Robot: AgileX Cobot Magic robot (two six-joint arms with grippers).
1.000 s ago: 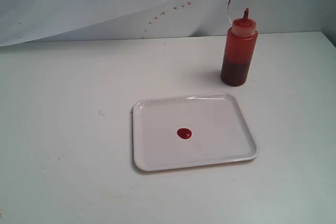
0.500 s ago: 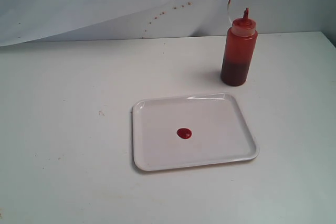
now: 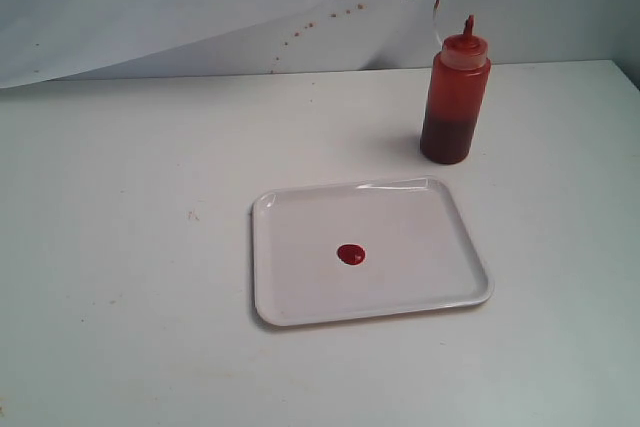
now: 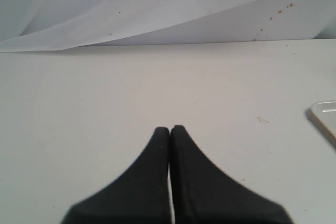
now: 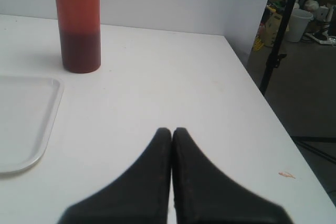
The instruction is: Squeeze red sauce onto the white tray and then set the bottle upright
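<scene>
A flat rectangular white plastic tray (image 3: 420,232) with rounded corners and a low raised rim lies on the white table (image 3: 130,197), a little right of the middle in the exterior view. Near the centre of the tray sits a small round glossy blob of dark-red sauce (image 3: 351,255), well apart from every rim.

Beyond the tray's far right corner, apart from it, a translucent orange-red plastic squeeze bottle (image 3: 456,97) stands upright on the table. Darker red sauce fills its lower part, and a pointed red nozzle cap tops it. Behind the bottle hangs a creased white paper backdrop (image 3: 150,7) dotted with tiny red specks (image 3: 330,15).

Neither arm shows in the exterior view. In the left wrist view the black left end effector (image 4: 170,128) has its two fingers pressed together with nothing between them, above bare table, with one corner of the tray at the picture's edge. In the right wrist view the black right end effector (image 5: 171,129) is likewise closed and empty, well apart from the bottle and from the tray edge. Beside the table's right edge in that view a black stand leg (image 5: 278,40) rises from the floor.
</scene>
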